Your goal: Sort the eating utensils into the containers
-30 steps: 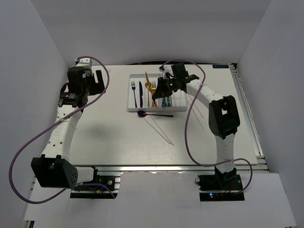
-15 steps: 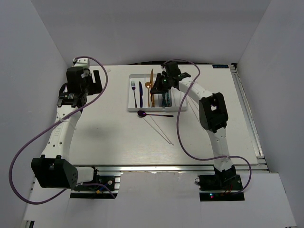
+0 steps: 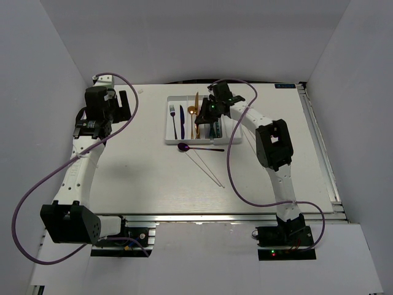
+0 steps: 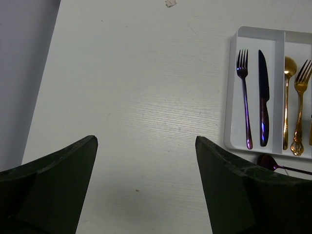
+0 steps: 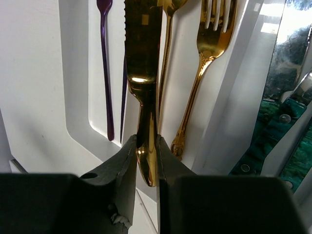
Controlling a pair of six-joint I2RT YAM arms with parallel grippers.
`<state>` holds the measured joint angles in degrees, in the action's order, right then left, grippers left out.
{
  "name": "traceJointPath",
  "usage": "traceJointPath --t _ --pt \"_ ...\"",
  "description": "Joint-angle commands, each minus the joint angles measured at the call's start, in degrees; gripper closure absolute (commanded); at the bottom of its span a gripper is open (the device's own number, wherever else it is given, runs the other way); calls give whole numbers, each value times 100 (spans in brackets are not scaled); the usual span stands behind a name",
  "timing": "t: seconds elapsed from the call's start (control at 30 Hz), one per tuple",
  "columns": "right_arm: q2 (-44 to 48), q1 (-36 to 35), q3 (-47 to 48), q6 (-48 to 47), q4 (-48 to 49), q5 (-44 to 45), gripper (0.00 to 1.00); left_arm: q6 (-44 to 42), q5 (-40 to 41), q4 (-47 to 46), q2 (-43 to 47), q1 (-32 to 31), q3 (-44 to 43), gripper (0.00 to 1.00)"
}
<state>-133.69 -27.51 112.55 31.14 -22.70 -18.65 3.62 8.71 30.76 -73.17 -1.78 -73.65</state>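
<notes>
Table (image 3: 147, 175); tray (image 3: 168, 130), purple spoon (image 3: 201, 149), chopsticks (image 3: 209, 170)

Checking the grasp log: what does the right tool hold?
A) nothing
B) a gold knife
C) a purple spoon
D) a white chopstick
B: the right wrist view shows the right tool shut on the handle of a gold knife, with its serrated blade over the tray.

gold knife (image 5: 143, 63) above tray (image 4: 231, 97) | purple spoon (image 3: 184, 147) beside tray
</notes>
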Motion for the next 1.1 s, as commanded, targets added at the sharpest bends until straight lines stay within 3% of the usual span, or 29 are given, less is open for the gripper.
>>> traceJointPath --t 0.0,0.1,0.2,0.4,0.47,0.63,0.7,0.87,1.07 --pt "-17 -44 -75 -116 169 -200 87 -45 113 -123 268 38 -18 7" --pt "71 -53 -50 -178 152 -218 57 -72 175 -132 294 38 -27 6" --pt "176 -70 326 -361 55 -270 45 -98 184 -141 312 46 -88 5" --pt "606 -228 944 -1266 -322 -253 48 7 78 -194 320 46 -89 4" --pt "1115 -342 489 -2161 -349 -235 51 68 26 -229 347 46 -62 3" --pt "2495 -966 -1461 -4750 -112 -24 72 183 -53 -264 470 46 96 3" --pt "2837 -1125 -2200 -5291 -129 159 78 183 -71 -264 531 46 122 3" --pt "3006 -1143 -2861 -6389 -445 538 76 113 -89 -211 768 46 210 3" --pt "2638 -1143 -2783 -6735 -542 1030 75 139 -89 -185 900 46 281 3"
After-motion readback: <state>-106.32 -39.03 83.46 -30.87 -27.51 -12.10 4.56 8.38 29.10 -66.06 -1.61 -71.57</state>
